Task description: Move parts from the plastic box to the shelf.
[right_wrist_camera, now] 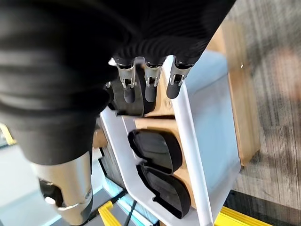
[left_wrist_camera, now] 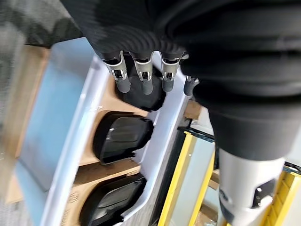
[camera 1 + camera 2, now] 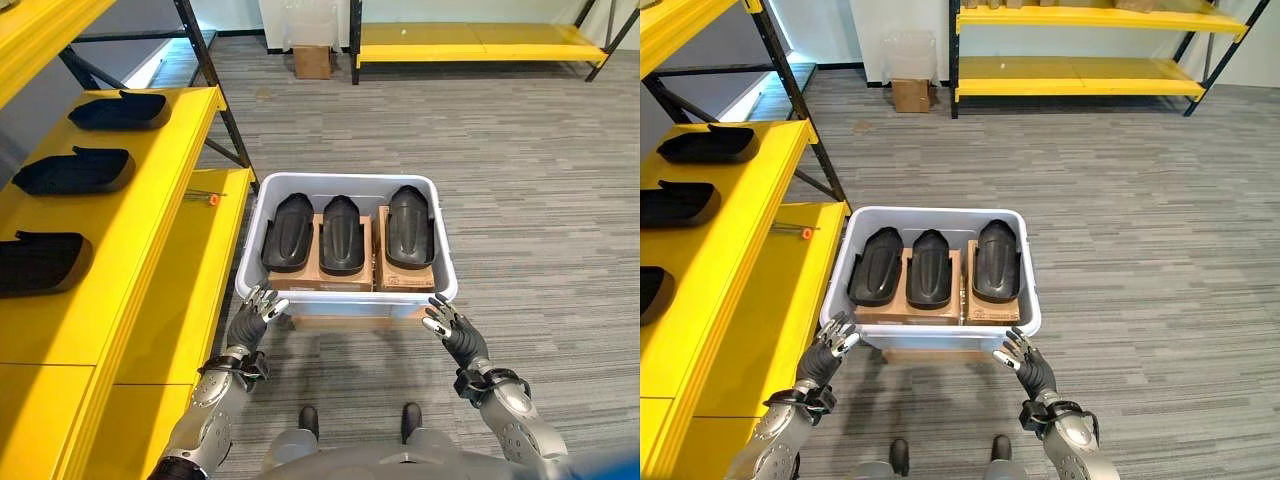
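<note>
Lying side by side in the plastic box (image 3: 445,262), three parts (image 3: 341,234) run lengthwise away.

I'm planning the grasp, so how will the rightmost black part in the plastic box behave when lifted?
The rightmost black part looks like a rigid moulded shell, so probably stiff and fairly light. Its glossy, domed surface may slip under the fingers. It lies flat on a cardboard box, so rolling seems unlikely.
</note>
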You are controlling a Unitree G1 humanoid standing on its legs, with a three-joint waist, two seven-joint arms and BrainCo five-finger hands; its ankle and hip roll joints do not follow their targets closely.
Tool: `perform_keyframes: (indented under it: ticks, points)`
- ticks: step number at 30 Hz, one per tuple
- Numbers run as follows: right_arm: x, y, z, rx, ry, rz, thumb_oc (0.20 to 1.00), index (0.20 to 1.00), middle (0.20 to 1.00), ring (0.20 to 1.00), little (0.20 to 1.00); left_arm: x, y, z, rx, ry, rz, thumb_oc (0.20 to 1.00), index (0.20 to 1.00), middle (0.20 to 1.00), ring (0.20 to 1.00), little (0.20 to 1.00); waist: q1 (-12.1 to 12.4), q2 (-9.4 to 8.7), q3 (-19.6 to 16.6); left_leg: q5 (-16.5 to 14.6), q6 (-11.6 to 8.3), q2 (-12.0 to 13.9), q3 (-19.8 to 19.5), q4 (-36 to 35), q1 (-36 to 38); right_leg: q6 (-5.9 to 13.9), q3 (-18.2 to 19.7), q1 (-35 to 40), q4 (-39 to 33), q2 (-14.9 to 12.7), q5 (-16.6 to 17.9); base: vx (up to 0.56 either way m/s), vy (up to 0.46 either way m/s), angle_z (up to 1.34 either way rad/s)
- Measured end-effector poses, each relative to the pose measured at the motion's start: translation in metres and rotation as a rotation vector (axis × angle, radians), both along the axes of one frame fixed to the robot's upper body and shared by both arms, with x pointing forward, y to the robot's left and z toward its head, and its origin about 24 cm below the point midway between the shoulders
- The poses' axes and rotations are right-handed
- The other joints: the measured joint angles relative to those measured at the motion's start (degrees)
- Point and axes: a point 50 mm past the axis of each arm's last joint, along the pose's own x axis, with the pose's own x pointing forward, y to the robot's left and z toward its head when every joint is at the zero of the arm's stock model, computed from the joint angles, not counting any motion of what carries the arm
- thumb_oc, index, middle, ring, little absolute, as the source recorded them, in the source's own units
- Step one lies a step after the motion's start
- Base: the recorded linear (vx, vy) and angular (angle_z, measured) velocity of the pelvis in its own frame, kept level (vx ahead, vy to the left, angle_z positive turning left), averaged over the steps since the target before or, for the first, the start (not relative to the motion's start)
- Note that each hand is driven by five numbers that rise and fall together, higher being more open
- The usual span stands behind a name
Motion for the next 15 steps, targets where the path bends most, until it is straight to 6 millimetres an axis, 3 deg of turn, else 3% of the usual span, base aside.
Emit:
perform_keyframes:
  ticks: [8,12,15]
  points:
    - [0.035,0.0,0.043,-0.003,-0.205,-0.011,1.0,1.0,1.0,1.0,1.0,0.011,-0.007,0.025,-0.026,-0.129,-0.015,1.0,1.0,1.0,1.0,1.0,0.23,0.38,-0.53,0.12,-0.14,0.07,0.08,-0.53,-0.95,-0.02,0.06,-0.59,-1.68,0.2,0.85,-0.02,0.006,-0.01]
    - [0.072,0.007,0.089,-0.048,-0.409,-0.005,1.0,1.0,1.0,1.0,1.0,0.027,-0.013,0.046,-0.044,-0.234,-0.033,1.0,1.0,1.0,1.0,1.0,0.41,0.66,-0.29,1.8,-0.05,0.01,-0.12,-0.36,-5.89,-0.25,0.05,-5.34,-1.41,0.2,2.36,-0.14,-0.009,0.03]
    - [0.091,0.015,0.113,-0.051,-0.492,-0.01,1.0,1.0,1.0,1.0,1.0,0.036,-0.018,0.058,-0.06,-0.289,-0.034,1.0,1.0,1.0,1.0,1.0,0.75,1.18,1.31,1.97,-0.06,0.0,-0.21,0.23,-6.98,-0.3,0.08,-6.23,-1.41,0.21,2.86,-0.15,-0.009,-0.01]
